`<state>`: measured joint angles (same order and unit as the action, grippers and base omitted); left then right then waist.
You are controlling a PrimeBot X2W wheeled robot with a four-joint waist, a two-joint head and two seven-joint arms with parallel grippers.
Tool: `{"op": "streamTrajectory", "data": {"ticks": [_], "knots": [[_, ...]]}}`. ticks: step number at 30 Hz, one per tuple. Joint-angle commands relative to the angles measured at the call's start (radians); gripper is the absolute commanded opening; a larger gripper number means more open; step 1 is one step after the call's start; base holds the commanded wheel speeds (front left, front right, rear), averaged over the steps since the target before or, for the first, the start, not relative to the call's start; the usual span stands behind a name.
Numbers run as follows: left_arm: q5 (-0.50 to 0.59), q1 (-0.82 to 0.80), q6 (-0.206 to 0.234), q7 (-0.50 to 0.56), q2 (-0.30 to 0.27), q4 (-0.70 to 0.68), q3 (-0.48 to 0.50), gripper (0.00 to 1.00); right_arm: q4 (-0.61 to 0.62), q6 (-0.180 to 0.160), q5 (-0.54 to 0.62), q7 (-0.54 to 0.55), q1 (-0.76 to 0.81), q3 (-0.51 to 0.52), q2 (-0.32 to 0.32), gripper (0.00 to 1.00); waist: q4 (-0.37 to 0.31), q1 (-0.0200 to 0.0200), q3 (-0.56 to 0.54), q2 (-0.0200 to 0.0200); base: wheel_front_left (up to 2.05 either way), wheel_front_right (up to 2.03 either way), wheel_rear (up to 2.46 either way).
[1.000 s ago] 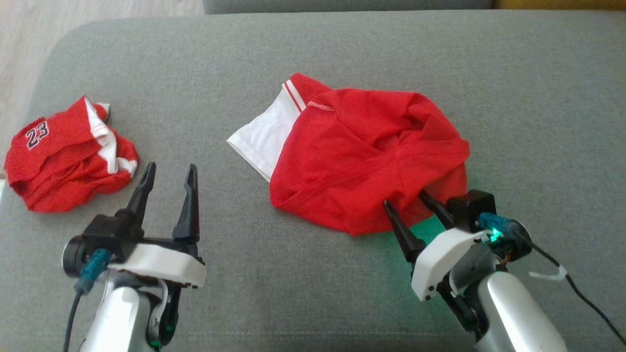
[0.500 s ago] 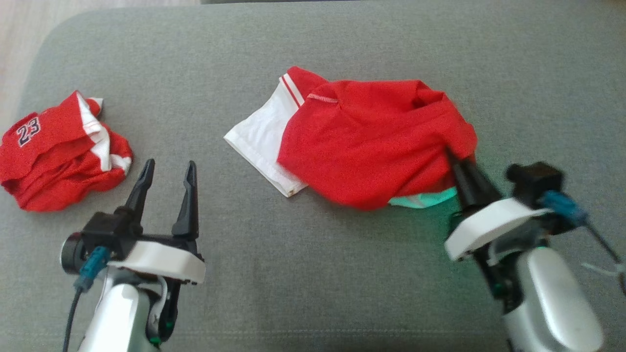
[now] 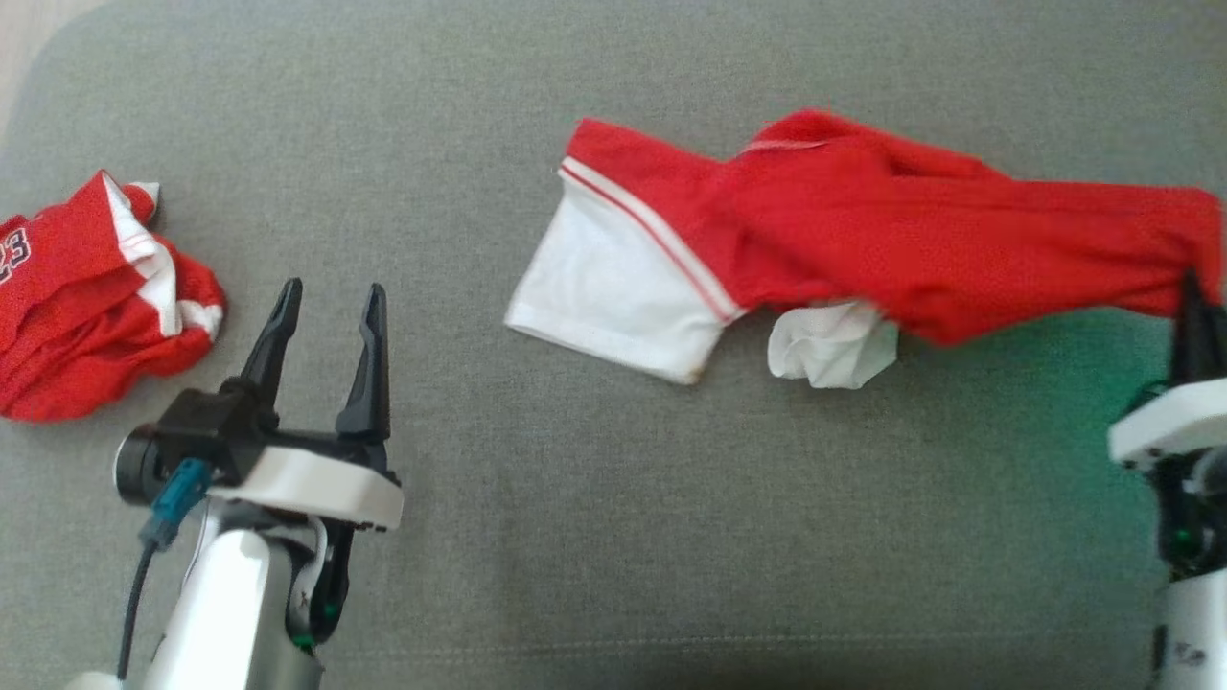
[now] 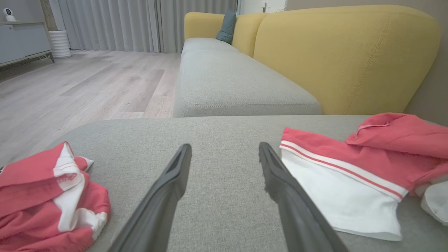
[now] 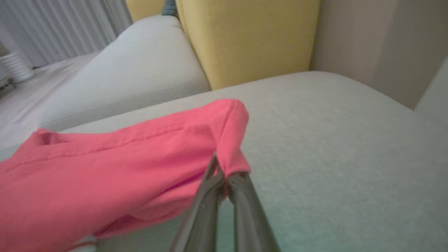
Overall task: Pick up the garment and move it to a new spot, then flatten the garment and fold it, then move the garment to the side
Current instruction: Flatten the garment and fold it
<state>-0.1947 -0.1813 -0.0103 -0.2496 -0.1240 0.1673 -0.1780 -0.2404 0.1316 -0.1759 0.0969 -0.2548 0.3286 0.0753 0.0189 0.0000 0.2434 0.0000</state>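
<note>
The garment [image 3: 863, 240] is red mesh cloth with a white panel [image 3: 613, 297] set off by thin red and white stripes. It lies across the middle and right of the grey sofa seat [image 3: 575, 537], drawn out into a long, twisted band. The white panel rests flat on the seat at the band's left end, its edges fairly straight. The red part runs to the right with folds along its length, and a crumpled white lump [image 3: 832, 347] shows under its lower edge. The right gripper [image 3: 1193, 287] has its fingers pressed together on the red hem at the band's far right end; the right wrist view shows the cloth pinched between the tips. The left gripper [image 3: 326, 307] hangs over bare seat, fingers apart, holding nothing, between the garment and a second red garment [image 3: 86, 307] bunched at the left
</note>
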Motion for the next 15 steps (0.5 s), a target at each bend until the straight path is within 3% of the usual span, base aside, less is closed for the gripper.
{"op": "streamTrajectory", "data": {"ticks": [1,6,7,8,9,15], "knots": [[0.006,-0.045,-0.006,-0.012,-0.01,-0.032,0.044,1.0,0.009,-0.001,0.005,-0.011,-0.037,0.009,0.025,0.0,0.001,0.0,0.007,0.0,0.0,0.0,0.0],[0.013,-0.053,-0.012,-0.012,-0.004,-0.029,0.051,1.0,-0.09,-0.001,0.034,-0.011,-0.05,0.082,0.026,0.0,0.004,0.0,0.013,0.0,0.0,0.0,0.0],[0.014,-0.053,-0.013,-0.012,-0.004,-0.028,0.054,1.0,-0.103,-0.001,0.039,-0.011,-0.051,0.084,0.024,0.23,0.003,0.0,0.013,0.0,0.0,0.0,0.0],[0.016,-0.052,-0.013,-0.012,-0.003,-0.027,0.056,1.0,-0.112,-0.001,0.043,-0.015,-0.051,0.082,0.021,0.81,0.002,0.0,0.012,0.0,0.0,0.0,0.0],[0.017,-0.051,-0.014,-0.012,-0.002,-0.027,0.059,1.0,-0.119,-0.001,0.045,-0.019,-0.051,0.079,0.018,1.0,0.001,0.0,0.012,0.0,0.0,0.0,0.0],[0.022,-0.04,-0.015,-0.012,0.002,-0.027,0.068,1.0,-0.108,-0.001,0.045,-0.057,-0.037,0.024,0.005,1.0,-0.009,0.0,0.003,0.0,0.0,0.0,0.0]]}}
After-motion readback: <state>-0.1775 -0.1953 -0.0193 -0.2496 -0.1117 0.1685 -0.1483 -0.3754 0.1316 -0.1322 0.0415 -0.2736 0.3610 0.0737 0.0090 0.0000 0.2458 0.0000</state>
